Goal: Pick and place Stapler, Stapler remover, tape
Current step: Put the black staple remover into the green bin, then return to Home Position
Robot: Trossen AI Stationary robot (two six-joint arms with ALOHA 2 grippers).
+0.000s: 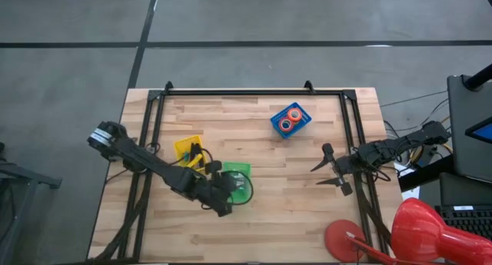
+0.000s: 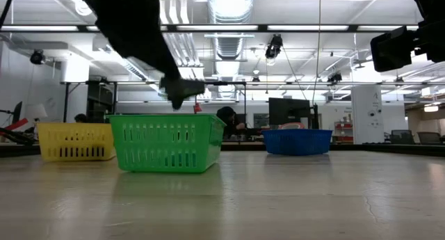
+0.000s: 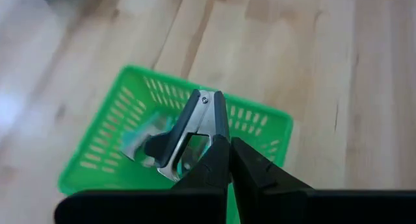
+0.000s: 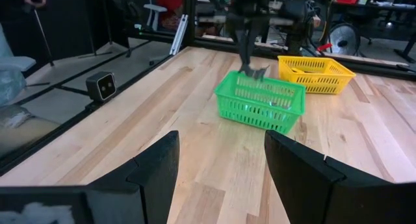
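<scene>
My left gripper [image 1: 231, 190] is shut on a metal-and-black stapler remover [image 3: 188, 134] just above the green basket [image 1: 236, 178]; it also shows in the low view [image 2: 182, 92] and the right wrist view [image 4: 255, 71]. A black stapler [image 1: 197, 153] lies in the yellow basket [image 1: 187, 146]. Red and orange tape rolls [image 1: 289, 120] lie in the blue basket [image 1: 301, 127]; the other rolls are hidden. My right gripper [image 1: 332, 169] is open and empty, above the table's right side. My left gripper pinches the stapler remover between its two fingers [image 3: 218, 164], at the end [image 3: 214, 130] away from its riveted hinge. The fingers come from above, slanting down. The remover sticks out beyond the fingertips, hinge end foremost, clear above the green basket's open top.
The three baskets stand apart on the wooden table [image 1: 307, 219]: yellow at left, green in the middle near side, blue at the far middle. A black frame [image 1: 254, 91] runs round the table's edges. A red lamp-like object [image 1: 419, 230] stands at the near right corner.
</scene>
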